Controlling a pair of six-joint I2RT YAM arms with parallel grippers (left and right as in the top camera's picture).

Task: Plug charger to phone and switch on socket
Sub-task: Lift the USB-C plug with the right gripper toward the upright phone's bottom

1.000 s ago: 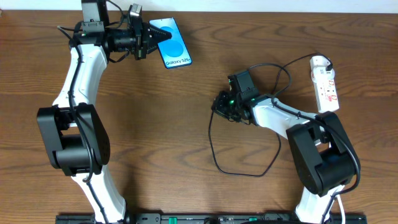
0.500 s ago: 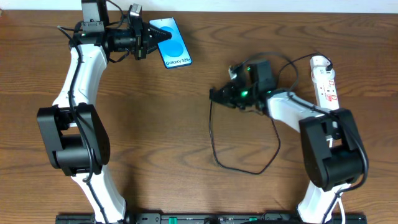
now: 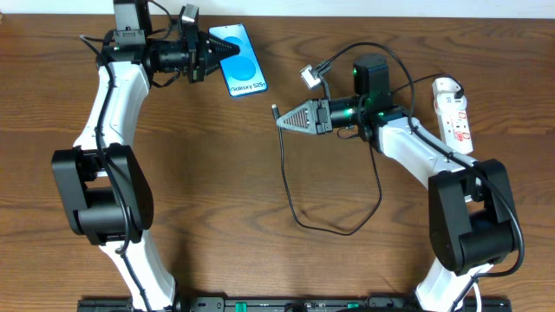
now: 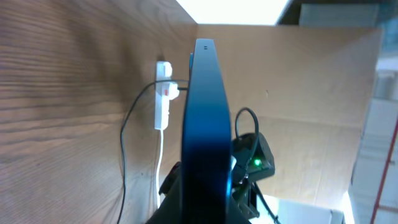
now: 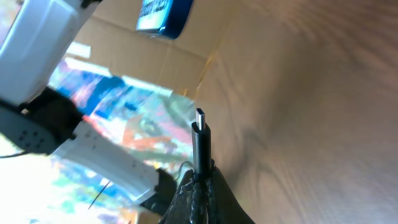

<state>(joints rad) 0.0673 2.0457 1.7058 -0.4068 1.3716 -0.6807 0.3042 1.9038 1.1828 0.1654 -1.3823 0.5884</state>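
The phone, slim with a bright blue screen, is held up above the back of the table. My left gripper is shut on its left edge; in the left wrist view the phone stands edge-on between the jaws. My right gripper is shut on the charger, its black plug tip sticking out toward the phone. The right wrist view shows the plug tip upright above the shut jaws and the phone far off. The black cable loops over the table. The white socket lies at the right.
The socket with its white cord also shows in the left wrist view, with the right arm behind the phone. The wooden table carries the cable loop in front of the right arm. A small wrist camera is mounted on the right gripper.
My right gripper has lifted and swung left toward the phone with the charger plug in it, dragging the cable loop along. The left arm and the phone have not moved.
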